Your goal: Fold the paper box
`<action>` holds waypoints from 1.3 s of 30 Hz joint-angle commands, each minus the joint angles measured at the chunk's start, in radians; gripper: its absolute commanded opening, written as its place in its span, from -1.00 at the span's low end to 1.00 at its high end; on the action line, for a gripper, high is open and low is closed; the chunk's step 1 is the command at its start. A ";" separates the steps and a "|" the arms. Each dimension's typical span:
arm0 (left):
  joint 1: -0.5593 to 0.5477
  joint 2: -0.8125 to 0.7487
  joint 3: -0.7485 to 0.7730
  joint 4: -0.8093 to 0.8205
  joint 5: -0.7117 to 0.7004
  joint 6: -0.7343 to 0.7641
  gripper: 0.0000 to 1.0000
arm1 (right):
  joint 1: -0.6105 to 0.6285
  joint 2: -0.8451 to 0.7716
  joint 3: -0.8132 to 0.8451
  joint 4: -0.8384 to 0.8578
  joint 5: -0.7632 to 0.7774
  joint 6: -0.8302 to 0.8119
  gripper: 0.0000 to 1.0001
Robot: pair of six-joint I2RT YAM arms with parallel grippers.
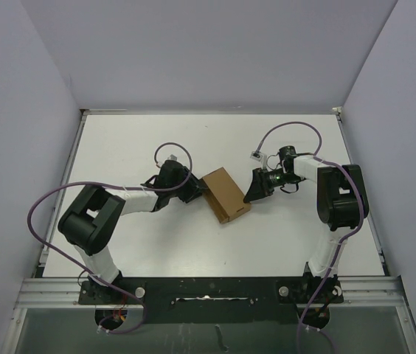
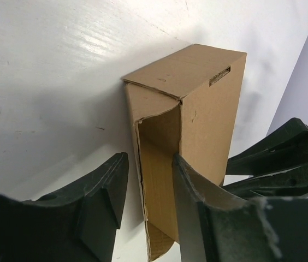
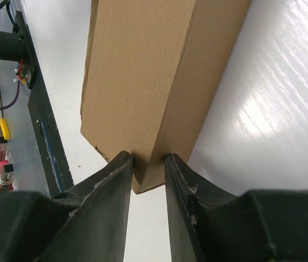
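The paper box (image 1: 226,195) is a small brown carton lying on the white table (image 1: 119,147) between my two arms. My left gripper (image 1: 195,189) is at its left end and open. In the left wrist view the gripper (image 2: 148,204) straddles the wall beside the box's (image 2: 208,114) open end. One finger (image 2: 195,213) lies against the cardboard and the other finger (image 2: 107,194) stands apart. My right gripper (image 1: 255,189) is at the box's right side. In the right wrist view it (image 3: 146,169) pinches a corner edge of the box (image 3: 143,71).
Grey walls (image 1: 16,110) enclose the table on three sides. A black rail (image 1: 208,289) with the arm bases runs along the near edge, and it shows with wiring in the right wrist view (image 3: 31,82). The right gripper's fingers (image 2: 285,161) show behind the box.
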 commanded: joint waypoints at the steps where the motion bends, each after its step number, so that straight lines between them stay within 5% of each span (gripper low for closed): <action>1: -0.008 -0.049 -0.012 0.097 0.013 0.018 -0.21 | 0.020 0.013 0.014 0.008 0.081 -0.044 -0.42; 13: -0.037 -0.358 -0.234 0.154 0.007 0.246 0.15 | 0.015 -0.107 0.007 -0.002 0.015 -0.088 -0.22; 19: -0.051 -0.474 -0.444 0.430 0.128 0.423 0.16 | 0.009 -0.214 0.016 -0.076 0.015 -0.240 -0.18; 24: -0.164 -0.424 -0.472 0.525 0.120 0.562 0.10 | 0.006 -0.331 -0.039 -0.055 0.057 -0.375 -0.17; 28: -0.297 -0.333 -0.557 0.791 0.081 0.821 0.05 | 0.009 -0.403 -0.086 -0.216 -0.020 -0.816 -0.16; 31: -0.333 -0.235 -0.597 0.940 0.098 0.975 0.02 | 0.009 -0.469 -0.152 -0.227 0.006 -1.027 0.05; 39: -0.366 0.079 -0.579 1.264 0.095 1.158 -0.40 | 0.053 -0.429 -0.164 -0.208 0.153 -1.142 0.06</action>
